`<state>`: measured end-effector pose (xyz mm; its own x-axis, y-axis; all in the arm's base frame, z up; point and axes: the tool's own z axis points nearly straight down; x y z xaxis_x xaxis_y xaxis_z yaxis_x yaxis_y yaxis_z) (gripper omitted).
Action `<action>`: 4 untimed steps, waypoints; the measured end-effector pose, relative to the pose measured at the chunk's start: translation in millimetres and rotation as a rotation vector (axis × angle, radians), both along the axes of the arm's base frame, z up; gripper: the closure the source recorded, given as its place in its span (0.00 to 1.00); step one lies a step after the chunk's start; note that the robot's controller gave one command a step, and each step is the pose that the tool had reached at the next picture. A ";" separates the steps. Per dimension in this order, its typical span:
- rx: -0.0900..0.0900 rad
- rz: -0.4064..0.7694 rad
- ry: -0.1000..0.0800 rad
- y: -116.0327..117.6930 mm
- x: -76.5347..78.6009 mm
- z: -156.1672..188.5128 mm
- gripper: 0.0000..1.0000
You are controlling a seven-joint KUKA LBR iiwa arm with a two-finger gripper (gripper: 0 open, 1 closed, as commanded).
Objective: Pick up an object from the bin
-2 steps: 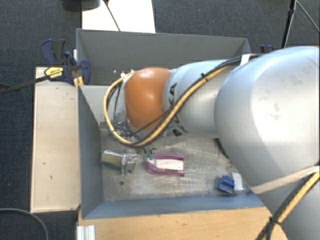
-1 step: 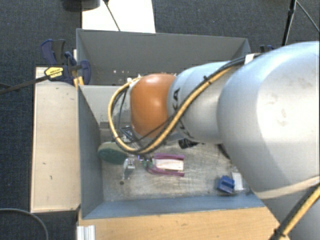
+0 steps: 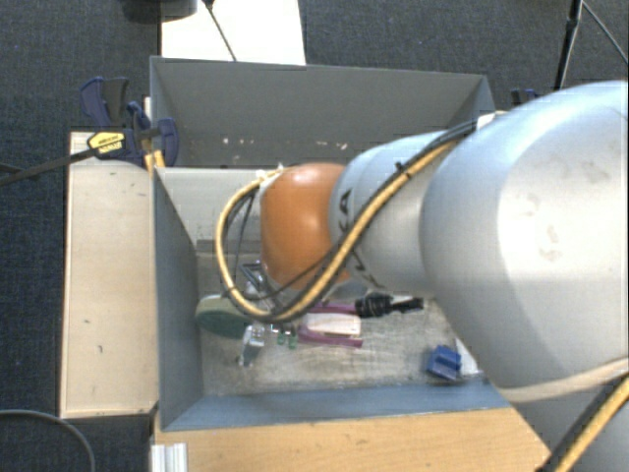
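Note:
My gripper [image 3: 253, 343] reaches down below the orange wrist cover to the bin floor at the front left. It is right beside a flat green object [image 3: 216, 316] with a pale top, which lies to its left. A small green piece [image 3: 286, 339] lies just to its right. Further right is a purple and white packet [image 3: 331, 325]. Much of the gripper is hidden by the wrist, and nothing shows held in it.
A black handle-like thing [image 3: 389, 306] lies right of the packet, partly under the arm. A blue block [image 3: 443, 363] sits near the bin's front right. The arm covers the bin's right and middle. The left wall is close to the gripper.

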<state>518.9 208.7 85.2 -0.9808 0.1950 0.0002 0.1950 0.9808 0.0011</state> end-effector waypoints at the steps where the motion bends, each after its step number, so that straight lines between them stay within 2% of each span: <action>1: 0.000 -0.161 -0.003 -7.0 39.6 1.3 0.00; 2: 0.000 -0.271 -0.003 -22.8 61.4 -3.6 0.00; 3: 0.000 -0.270 -0.003 -22.2 61.0 -3.7 1.00; 4: 0.004 -0.239 -0.008 -7.8 57.0 91.0 1.00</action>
<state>575.9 200.9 176.2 -0.9066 0.4220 -0.0062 0.4220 0.9066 0.0073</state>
